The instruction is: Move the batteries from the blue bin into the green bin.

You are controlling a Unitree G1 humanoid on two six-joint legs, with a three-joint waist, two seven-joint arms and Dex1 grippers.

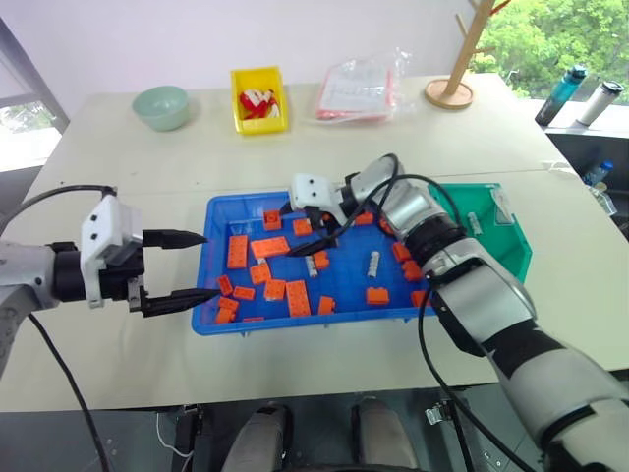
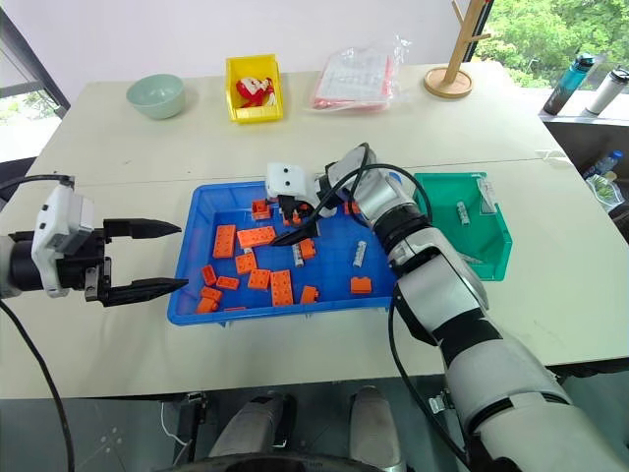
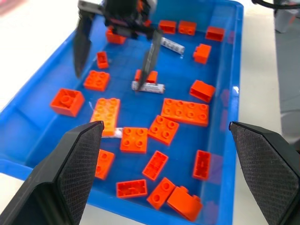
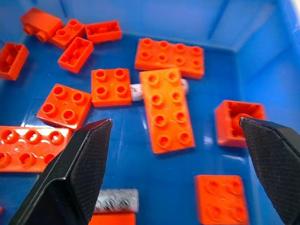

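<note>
Overhead, right tool [image 2: 295, 218] angles down, spread, into the blue bin [image 2: 197, 211].

I judge this a test lab or office: pale cream counter [image 1: 324, 147] staged with sorting bins, large window [image 1: 550, 34] onto green trees, plain white wall [image 1: 197, 39].

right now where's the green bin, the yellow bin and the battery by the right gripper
green bin [image 2: 444, 218]: right eye view, bare patch of floor inside.
yellow bin [image 1: 239, 101]: left eye view, its left wall.
battery [image 3: 149, 87]: left wrist view, middle of its body.
right gripper [image 3: 115, 58]: left wrist view, between its fingertips.
</note>
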